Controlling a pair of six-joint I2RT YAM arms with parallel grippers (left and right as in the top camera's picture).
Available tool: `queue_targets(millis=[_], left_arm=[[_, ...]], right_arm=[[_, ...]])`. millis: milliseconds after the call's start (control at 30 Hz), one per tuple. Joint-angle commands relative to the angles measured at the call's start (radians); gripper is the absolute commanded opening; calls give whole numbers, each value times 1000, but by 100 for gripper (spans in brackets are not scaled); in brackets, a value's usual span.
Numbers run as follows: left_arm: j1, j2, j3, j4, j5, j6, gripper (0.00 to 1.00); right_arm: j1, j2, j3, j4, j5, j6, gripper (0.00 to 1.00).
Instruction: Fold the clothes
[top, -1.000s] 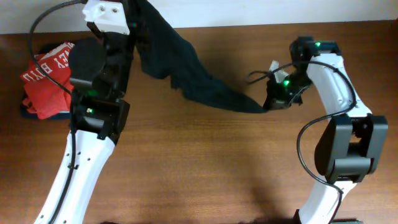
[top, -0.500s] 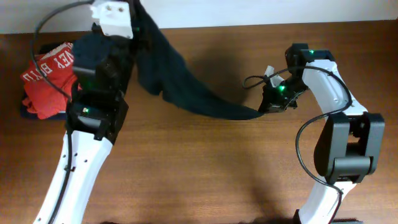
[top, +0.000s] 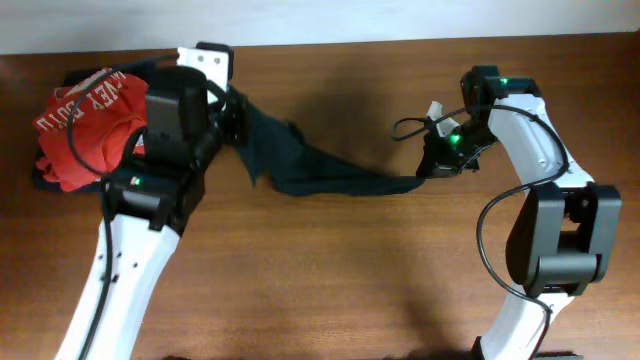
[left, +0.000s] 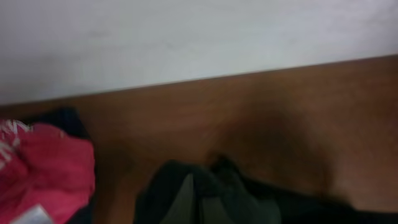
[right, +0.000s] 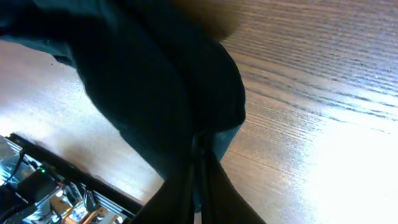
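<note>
The black garment (top: 300, 165) hung stretched above the far half of the wooden table (top: 330, 270), drawn out into a long, narrow band between the two arms. Its wider, bunched end ran up to the left gripper (top: 235, 108), and it tapered to a thin point at the right gripper (top: 428, 172). In the right wrist view the dark cloth (right: 149, 74) filled the upper left, and the right gripper (right: 200, 168) had its fingers pressed close together with a fold of the fabric pinched between them, just above the wood grain. The left wrist view was blurred, but the garment (left: 267, 202) showed gathered around the left gripper (left: 199, 199), whose fingers appeared to be clamped on it. A red shirt with white lettering (top: 75, 125) sat crumpled at the far left corner of the table, just beside the left arm, on top of a navy cloth (top: 45, 180) that peeked out beneath it. The same red shirt (left: 50, 174) showed at the left edge of the left wrist view, below a white wall (left: 186, 37).
</note>
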Motion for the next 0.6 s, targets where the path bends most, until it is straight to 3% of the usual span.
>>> queue_targets(millis=[0, 200, 433, 567], left_arm=[[-8, -87, 24, -54, -3, -74, 1], [-18, -138, 167, -246, 155, -99, 1], [-62, -129, 239, -315, 106, -98, 1], [-62, -13, 239, -306, 57, -98, 1]], right_arm=[[-20, -34, 16, 0, -12, -11, 4], [-38, -34, 16, 3, -12, -11, 4], [-39, -34, 16, 8, -13, -10, 4], [-38, -34, 16, 6, -17, -7, 4]])
